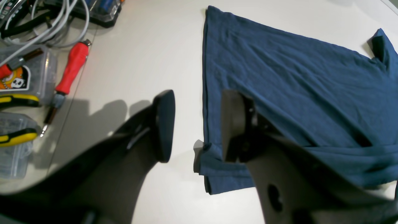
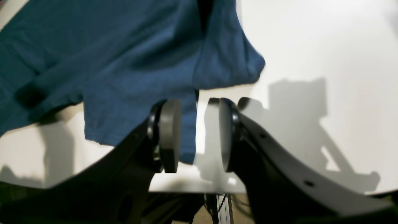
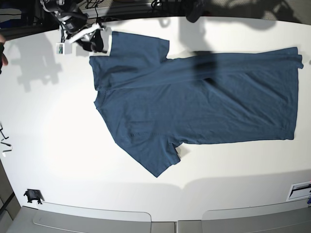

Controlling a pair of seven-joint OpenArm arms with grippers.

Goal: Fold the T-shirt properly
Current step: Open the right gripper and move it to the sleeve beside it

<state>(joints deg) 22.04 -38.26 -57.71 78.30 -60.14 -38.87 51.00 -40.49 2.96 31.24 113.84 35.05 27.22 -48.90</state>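
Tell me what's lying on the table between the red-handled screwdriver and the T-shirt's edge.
Nothing: in the left wrist view, bare white table separates the red-handled screwdriver from the T-shirt. Only the open left end effector hangs over that stretch nearer the camera.

The T-shirt (image 3: 194,104) is plain slate blue, unprinted. The bench (image 3: 58,145) is white. Left of the black left hand (image 1: 196,126), a screwdriver (image 1: 70,73) handle is red.

the t-shirt (image 3: 194,102) lies flat across the table (image 3: 58,160), its sleeves toward 9 o'clock and its hem at 3 o'clock.
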